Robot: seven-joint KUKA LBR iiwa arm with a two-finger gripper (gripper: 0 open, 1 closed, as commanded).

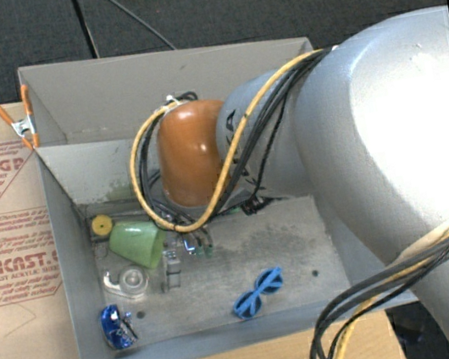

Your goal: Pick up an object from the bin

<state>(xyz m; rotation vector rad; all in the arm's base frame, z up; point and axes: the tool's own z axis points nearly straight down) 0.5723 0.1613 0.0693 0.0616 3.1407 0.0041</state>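
Note:
My gripper (182, 250) hangs below the orange wrist cover over the bin's left half. It stands right beside a light green cup (136, 240) that lies tipped on the floor. Whether it touches the cup is unclear. A small yellow round thing (100, 226) lies just left of the cup, by the left wall. A clear plastic round thing (128, 281) sits in front of the cup, to the lower left of the gripper.
A blue crumpled wrapper-like thing (117, 328) lies in the front left corner. Blue toy glasses (258, 292) lie on the floor near the front wall, right of the gripper. The arm and its cables cover the bin's back and right side.

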